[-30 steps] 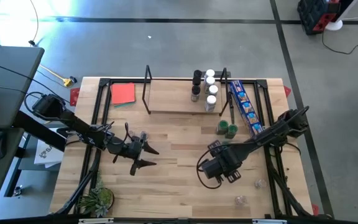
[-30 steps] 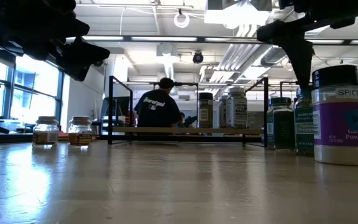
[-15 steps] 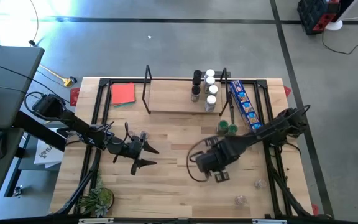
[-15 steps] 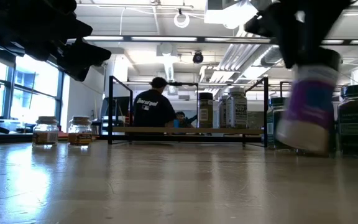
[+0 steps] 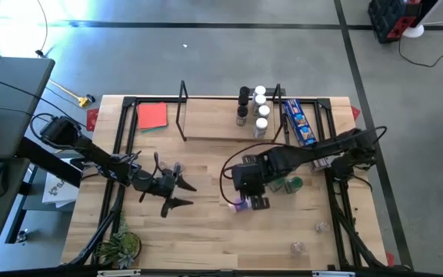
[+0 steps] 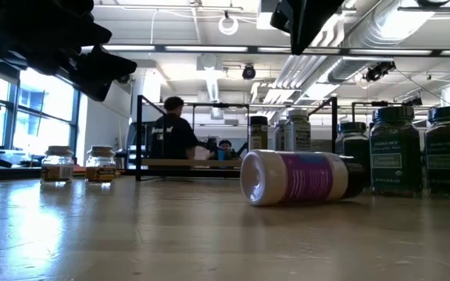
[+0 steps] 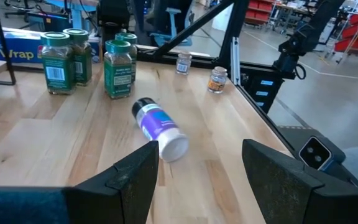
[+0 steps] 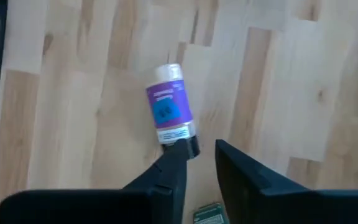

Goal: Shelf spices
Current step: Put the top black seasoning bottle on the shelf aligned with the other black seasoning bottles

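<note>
A purple-labelled spice jar [image 8: 169,112] is seen lying on the desk [image 8: 291,81] just beyond the right pincer [image 8: 199,163], narrowly parted, empty

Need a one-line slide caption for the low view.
Purple-labelled spice jar lies toppled on the wooden table, green-lidded jars upright behind, shelf beyond.

Grey concrete floor [image 5: 206,61] lies around my tabletop [image 5: 206,223], crossed by dark tape lines. Beyond it, tall windows [image 6: 22,125] glow at one side, ceiling lights [image 6: 287,16] and pipes [image 6: 303,66] hang overhead, and a person [image 6: 170,133] sits facing away.
</note>
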Motion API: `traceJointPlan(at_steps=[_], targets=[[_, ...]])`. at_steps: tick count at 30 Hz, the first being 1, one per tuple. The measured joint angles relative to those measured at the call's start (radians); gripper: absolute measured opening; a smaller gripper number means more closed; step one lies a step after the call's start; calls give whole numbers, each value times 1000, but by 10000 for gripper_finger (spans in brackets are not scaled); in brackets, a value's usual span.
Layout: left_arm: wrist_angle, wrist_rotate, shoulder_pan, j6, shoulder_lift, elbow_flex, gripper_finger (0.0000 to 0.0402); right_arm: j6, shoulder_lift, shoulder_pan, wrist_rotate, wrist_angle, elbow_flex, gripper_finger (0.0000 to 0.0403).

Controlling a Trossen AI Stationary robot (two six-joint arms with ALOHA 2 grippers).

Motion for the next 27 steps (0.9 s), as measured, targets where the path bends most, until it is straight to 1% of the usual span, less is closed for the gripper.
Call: traceJointPlan(at_steps=[3,7,10,13,15,17,20,25,27], targets=[[-6,0,-4,0,0,0,227,-3,39,17,-8,10,0,122],[-9,0,-4,0,0,0,227,-40,121,34,-10,12,0,201],[-10,0,-4,0,0,0,227,-90,189,34,-41,-29,0,261],[-12,0,-4,-1,0,0,227,-98,248,33,-83,-70,0,301],[-12,0,-4,0,0,0,227,-96,284,37,-76,-93,0,313],[-12,0,-4,0,0,0,227,-89,315,51,-29,-111,0,317],[-12,0,-4,0,0,0,227,-89,344,69,-2,-96,0,318],[-12,1,-4,0,0,-1,227,-31,393,90,-21,-88,0,316],[-10,0,-4,0,0,-1,227,-2,407,92,-29,-93,0,305]])
